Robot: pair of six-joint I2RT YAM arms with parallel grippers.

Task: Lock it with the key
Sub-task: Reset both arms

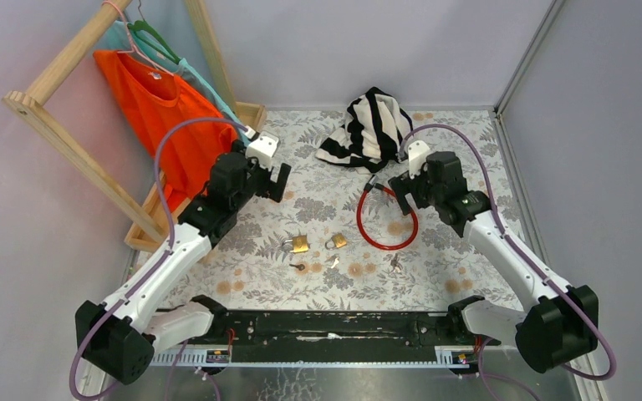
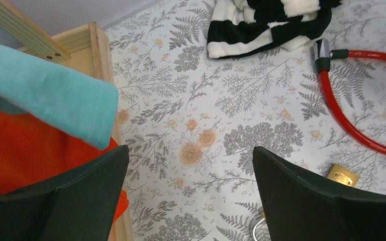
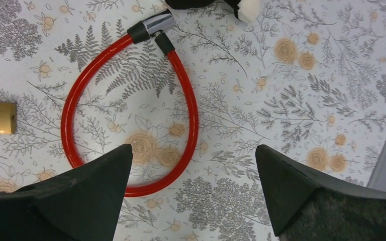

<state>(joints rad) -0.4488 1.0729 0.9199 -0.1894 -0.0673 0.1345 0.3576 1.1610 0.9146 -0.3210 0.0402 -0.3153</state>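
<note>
On floral cloth: red cable loop, brass padlocks, maybe keys.

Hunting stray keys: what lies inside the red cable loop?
Only floral tablecloth shows inside the red cable lock; a finger of the right end effector hides the loop's lower-left corner.

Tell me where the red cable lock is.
In the top view the red cable lock lies right of centre, below the striped cloth and right of the two brass padlocks.

Open tablecloth around padlocks, between clothes rack and cable lock
</note>
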